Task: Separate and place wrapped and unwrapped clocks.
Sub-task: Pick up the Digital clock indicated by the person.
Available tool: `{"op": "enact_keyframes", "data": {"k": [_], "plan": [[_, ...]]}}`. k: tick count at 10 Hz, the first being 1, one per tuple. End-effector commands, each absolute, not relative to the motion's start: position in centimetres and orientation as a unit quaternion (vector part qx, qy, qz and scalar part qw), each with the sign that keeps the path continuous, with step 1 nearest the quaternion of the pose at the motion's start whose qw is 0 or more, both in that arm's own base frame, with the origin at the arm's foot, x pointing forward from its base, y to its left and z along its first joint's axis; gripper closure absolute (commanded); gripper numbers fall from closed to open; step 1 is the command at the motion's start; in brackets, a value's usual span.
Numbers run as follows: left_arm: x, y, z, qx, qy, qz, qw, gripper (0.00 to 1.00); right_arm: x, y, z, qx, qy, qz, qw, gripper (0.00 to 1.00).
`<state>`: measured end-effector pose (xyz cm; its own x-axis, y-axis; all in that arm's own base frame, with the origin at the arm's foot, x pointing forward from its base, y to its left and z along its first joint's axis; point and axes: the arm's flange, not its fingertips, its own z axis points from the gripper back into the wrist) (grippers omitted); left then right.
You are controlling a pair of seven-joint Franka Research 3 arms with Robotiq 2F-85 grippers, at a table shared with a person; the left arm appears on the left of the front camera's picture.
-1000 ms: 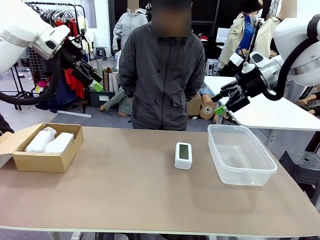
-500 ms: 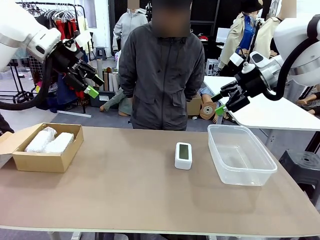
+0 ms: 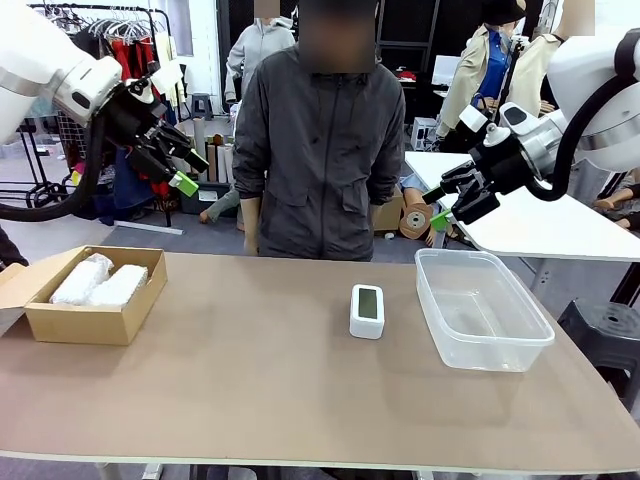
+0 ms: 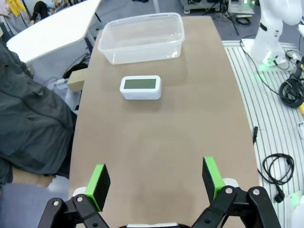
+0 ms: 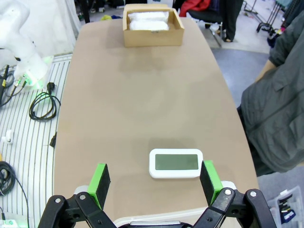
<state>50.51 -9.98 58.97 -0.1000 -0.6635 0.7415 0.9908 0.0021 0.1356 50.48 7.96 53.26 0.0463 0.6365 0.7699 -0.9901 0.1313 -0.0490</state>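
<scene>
Left end effector (image 3: 191, 170) and right end effector (image 3: 440, 205), both spread wide and empty, above brown tabletop (image 3: 250, 380), clothes rack (image 3: 138, 24) behind

We see only the tops of the wrapped bundles (image 3: 118, 285) above the near wall of the cardboard box (image 3: 95, 325); wrap hides their contents. Box's left flap cut by frame edge. On the clock (image 3: 367, 310), right of box, digits too small to read.

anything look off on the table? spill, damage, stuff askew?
Nothing stands out. The two wrapped bundles lie side by side in the cardboard box; the bare clock lies face up in the middle, apart from the clear tub, which sits upright. The left pincer and right pincer are open above the table, holding nothing.
</scene>
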Motion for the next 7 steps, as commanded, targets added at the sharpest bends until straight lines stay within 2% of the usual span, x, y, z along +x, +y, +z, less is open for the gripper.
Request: {"op": "enact_keyframes", "data": {"k": [1, 7], "plan": [[50.53, -9.95, 59.13, -0.239, -0.331, -0.668, 0.623, 0.0, 50.46, 8.01, 53.51, 0.264, -0.338, 0.605, 0.671, 0.0], [50.53, -9.95, 59.13, -0.239, -0.331, -0.668, 0.623, 0.0, 50.46, 8.01, 53.51, 0.264, -0.338, 0.605, 0.671, 0.0]]}}
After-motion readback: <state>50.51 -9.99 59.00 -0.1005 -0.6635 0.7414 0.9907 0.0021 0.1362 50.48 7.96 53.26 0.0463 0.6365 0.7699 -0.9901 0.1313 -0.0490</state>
